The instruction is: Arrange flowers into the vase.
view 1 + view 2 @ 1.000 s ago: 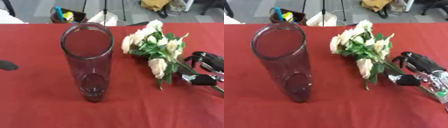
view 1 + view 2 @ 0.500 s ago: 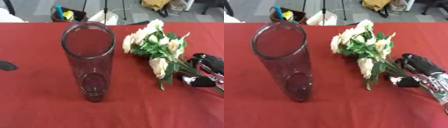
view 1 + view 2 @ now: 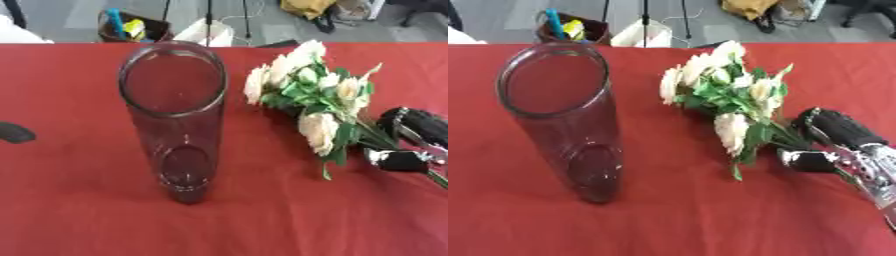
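Seen from the robot's head: a tall clear glass vase [image 3: 175, 117] standing upright on the red tablecloth [image 3: 79, 210], left of the table's middle, mouth open and nothing inside. Lying on its side just right of the vase, not touching it, a bunch of cream-white roses [image 3: 724, 102] with green leaves, blooms toward the table's far edge, stems running toward the right edge.

Reaching in from the right edge, the right hand [image 3: 833, 145], black with silver parts, low over the cloth at the stem end of the bunch. Fingers [image 3: 837, 127] on the far side of the stems, thumb [image 3: 807, 160] on the near side, stems passing between them. Curled around the stems, by the look of it, though actual contact cannot be confirmed. Forearm trailing off toward the near right corner.

At the left edge of the table, in the left eye view only, a dark rounded tip [image 3: 13, 132] of the left hand held above the cloth, well apart from the vase; too little showing to tell whether open or closed.

Beyond the far edge of the table, a floor with a dark container holding blue and yellow items [image 3: 127, 30] and a white bag [image 3: 645, 35].
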